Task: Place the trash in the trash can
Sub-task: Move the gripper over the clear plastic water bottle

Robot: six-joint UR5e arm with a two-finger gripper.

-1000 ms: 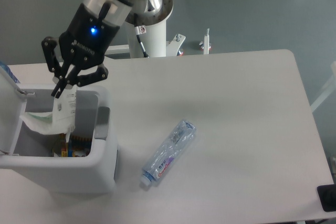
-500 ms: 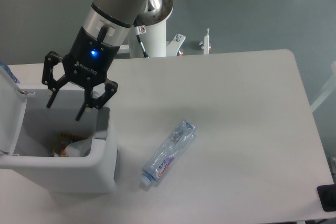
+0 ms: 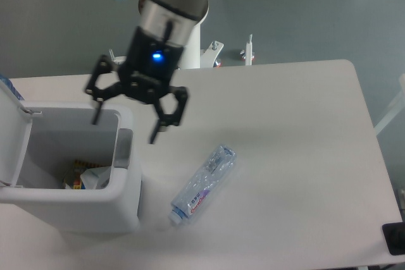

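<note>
Camera view shows the gripper (image 3: 125, 120) with jaws spread, empty. The crushed bottle (image 3: 204, 183) on the desk (image 3: 291, 131) looks light, springy and slippery; grip across its middle.

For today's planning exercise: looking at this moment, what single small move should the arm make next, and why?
Probably carry the open gripper right and toward the camera, over the crushed bottle. It holds nothing, the white paper already lies inside the trash can, and the bottle lies on the table beside it.
</note>
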